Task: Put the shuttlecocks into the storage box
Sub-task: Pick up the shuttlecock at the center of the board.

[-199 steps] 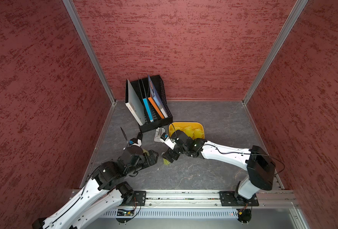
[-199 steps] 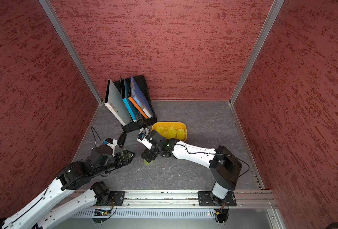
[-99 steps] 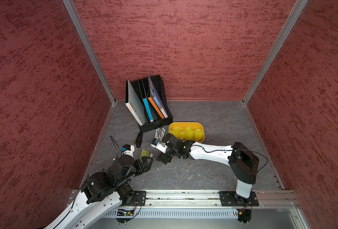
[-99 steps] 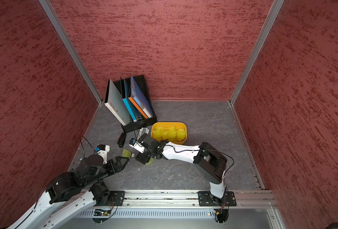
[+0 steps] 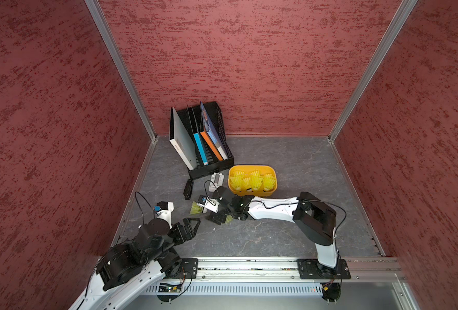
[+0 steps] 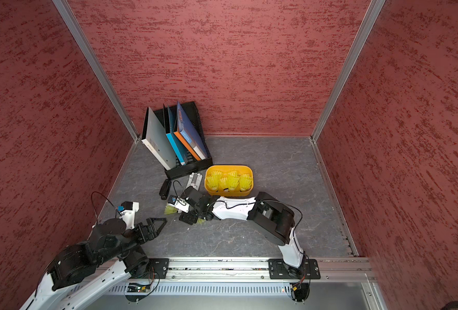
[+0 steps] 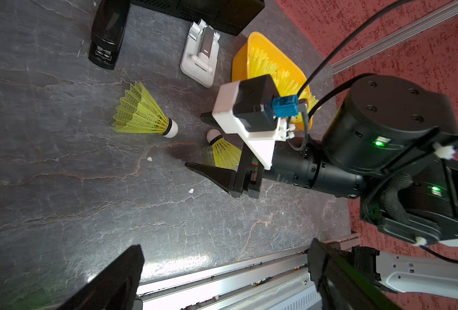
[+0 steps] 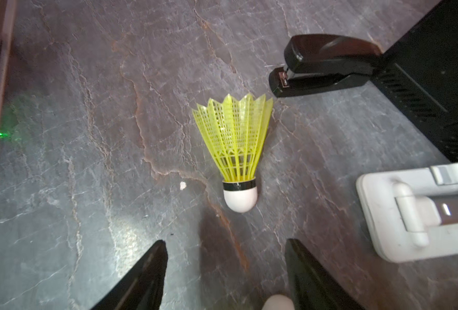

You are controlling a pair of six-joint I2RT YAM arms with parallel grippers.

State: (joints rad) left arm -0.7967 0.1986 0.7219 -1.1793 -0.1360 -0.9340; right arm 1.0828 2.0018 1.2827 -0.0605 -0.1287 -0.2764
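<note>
The shuttlecock [image 8: 234, 150] has a neon yellow-green lattice skirt, a black band and a white tip. The storage box [image 5: 244, 168] is plain orange-yellow. The stapler [image 8: 327, 65] is glossy black. The file rack [image 5: 221, 126] is black mesh. Its 4 books [image 5: 182, 139] are grey, blue, orange and apparently dark blue. The tabletop [image 8: 88, 134] is dark grey with a slate pattern, pale veins and rust-brown streaks. The walls [image 5: 249, 53] are mottled red.

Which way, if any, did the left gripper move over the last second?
Yes. The left gripper drew back toward the front rail, away from the file rack.
</note>
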